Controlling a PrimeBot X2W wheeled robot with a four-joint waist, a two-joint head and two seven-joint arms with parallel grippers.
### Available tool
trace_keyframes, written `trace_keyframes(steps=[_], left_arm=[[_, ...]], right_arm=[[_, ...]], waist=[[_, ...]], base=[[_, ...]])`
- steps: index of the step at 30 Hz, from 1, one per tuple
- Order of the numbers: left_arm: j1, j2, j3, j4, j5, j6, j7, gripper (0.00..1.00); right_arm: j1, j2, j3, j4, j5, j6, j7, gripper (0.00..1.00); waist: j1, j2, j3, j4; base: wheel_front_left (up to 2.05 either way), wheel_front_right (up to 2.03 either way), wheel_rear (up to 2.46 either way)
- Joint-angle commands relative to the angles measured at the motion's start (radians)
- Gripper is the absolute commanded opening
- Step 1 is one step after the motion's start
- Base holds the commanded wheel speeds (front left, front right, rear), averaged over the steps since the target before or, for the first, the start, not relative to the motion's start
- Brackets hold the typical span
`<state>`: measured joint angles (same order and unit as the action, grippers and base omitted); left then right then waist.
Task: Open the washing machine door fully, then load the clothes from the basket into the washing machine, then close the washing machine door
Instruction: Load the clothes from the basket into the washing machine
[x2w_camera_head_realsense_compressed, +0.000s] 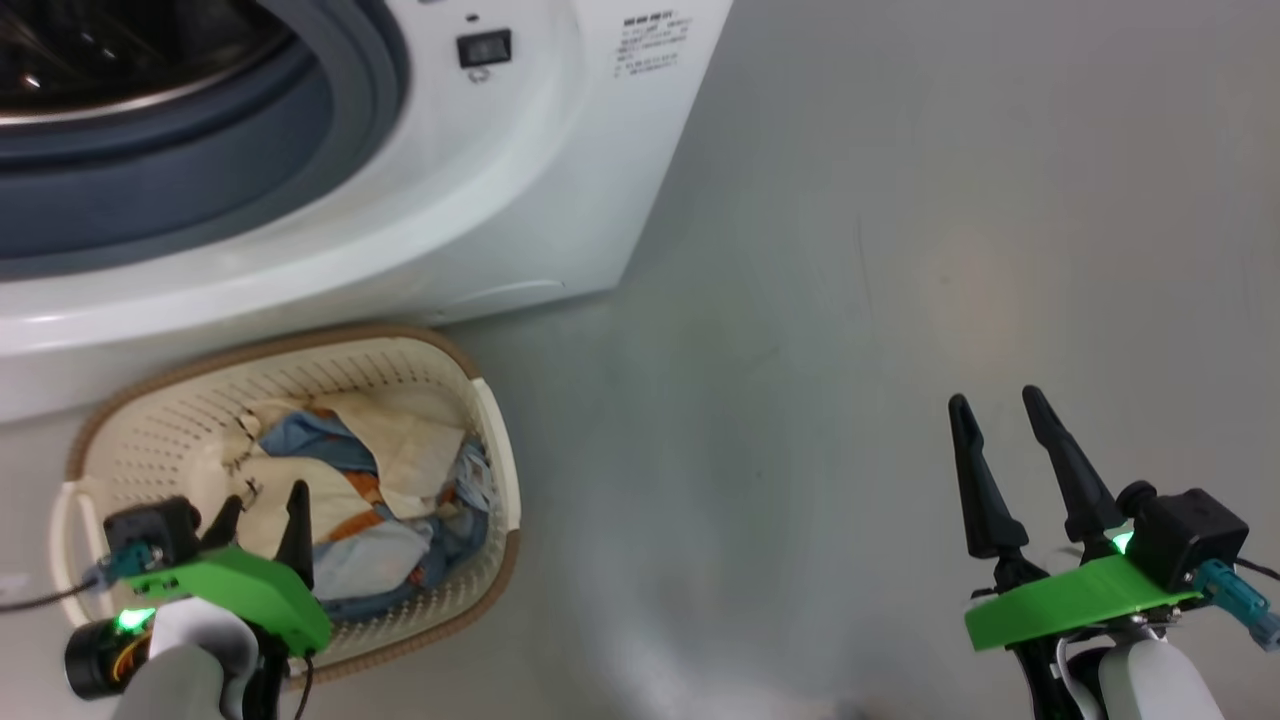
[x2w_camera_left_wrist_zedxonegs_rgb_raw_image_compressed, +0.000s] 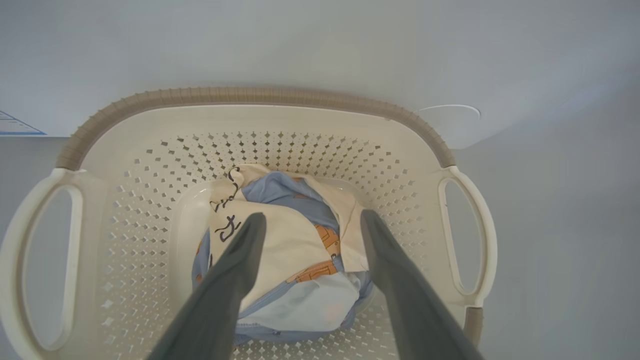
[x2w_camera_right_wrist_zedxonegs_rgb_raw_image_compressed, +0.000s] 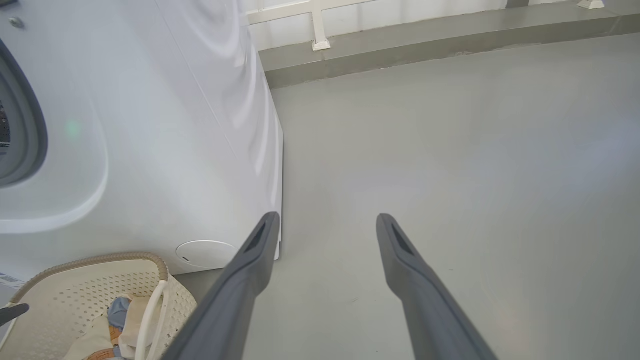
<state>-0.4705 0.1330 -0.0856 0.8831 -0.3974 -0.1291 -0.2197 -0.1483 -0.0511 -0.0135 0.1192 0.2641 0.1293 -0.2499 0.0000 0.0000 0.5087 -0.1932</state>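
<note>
Evidently the washing machine stood with its drum opening uncovered; door opening was judged done. The clothes lay in the basket on the floor against the machine's front. The left gripper hovered over them with fingers apart; the right gripper had fingers apart, empty. Loading and closing remained.

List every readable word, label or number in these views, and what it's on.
Nothing reads clearly.
Printed label on the washing machine: rows of dark text, too small and blurred.
Blue-edged label low on the washing machine: too small.
Black marks on the cream cloth in the basket: script-like, no legible word.
</note>
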Motion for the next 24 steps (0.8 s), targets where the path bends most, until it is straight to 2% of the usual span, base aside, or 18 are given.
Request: trace_keyframes(steps=[1, 13, 24], left_arm=[[-0.025, 0.029, 0.028, 0.018, -0.01, -0.001, 0.007, 1.0], [-0.171, 0.048, -0.017, 0.213, -0.041, -0.001, 0.05, 1.0], [-0.275, 0.088, -0.074, 0.345, -0.007, 0.009, 0.084, 1.0]], right_arm=[[-0.012, -0.001, 0.024, -0.022, 0.013, 0.001, -0.012, 1.0], [-0.06, -0.007, 0.02, -0.039, 0.017, 0.001, -0.012, 1.0], [-0.072, -0.022, 0.01, -0.066, 0.028, 0.001, -0.012, 1.0]], waist=[[0.0, 0.0, 0.066, -0.028], [0.0, 0.0, 0.163, -0.042], [0.0, 0.0, 0.23, -0.058]], base=[[0.0, 0.0, 0.0], [0.0, 0.0, 0.0], [0.0, 0.0, 0.0]])
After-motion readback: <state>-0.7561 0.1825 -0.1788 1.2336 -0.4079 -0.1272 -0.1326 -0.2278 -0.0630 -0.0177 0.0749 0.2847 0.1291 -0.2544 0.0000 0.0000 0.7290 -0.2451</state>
